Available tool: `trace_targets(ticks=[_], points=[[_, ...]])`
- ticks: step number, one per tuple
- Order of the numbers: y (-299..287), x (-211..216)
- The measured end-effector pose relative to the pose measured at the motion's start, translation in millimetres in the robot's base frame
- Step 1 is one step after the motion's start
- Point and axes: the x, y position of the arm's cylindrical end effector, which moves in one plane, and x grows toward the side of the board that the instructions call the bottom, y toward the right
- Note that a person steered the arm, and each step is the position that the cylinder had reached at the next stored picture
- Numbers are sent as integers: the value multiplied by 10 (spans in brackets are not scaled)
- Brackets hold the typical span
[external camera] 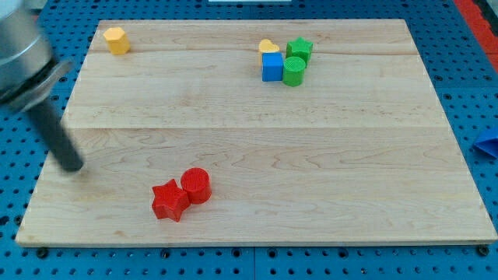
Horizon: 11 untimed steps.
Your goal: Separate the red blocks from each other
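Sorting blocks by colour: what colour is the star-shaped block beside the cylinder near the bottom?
Red star, seen in the camera view.

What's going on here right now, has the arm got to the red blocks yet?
Not yet. My tip sits near the board's left edge, well to the view's left of the two red blocks and a little above them, touching neither. The red star and red cylinder lie against each other near the view's bottom, so they are not separated. A yellow block sits at the top left, and a cluster of yellow heart, blue cube, green star and green cylinder sits at the top.
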Motion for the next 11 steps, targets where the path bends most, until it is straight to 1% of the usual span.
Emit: trace_targets(ticks=[1, 2, 3, 4, 5, 6, 7, 8, 9, 10, 11], points=[[647, 564], [1217, 518], [1384, -342], [2257, -137], [1946, 208], [2431, 633], [2548, 138], [2249, -314], [2042, -235], [2095, -70], [2222, 298]])
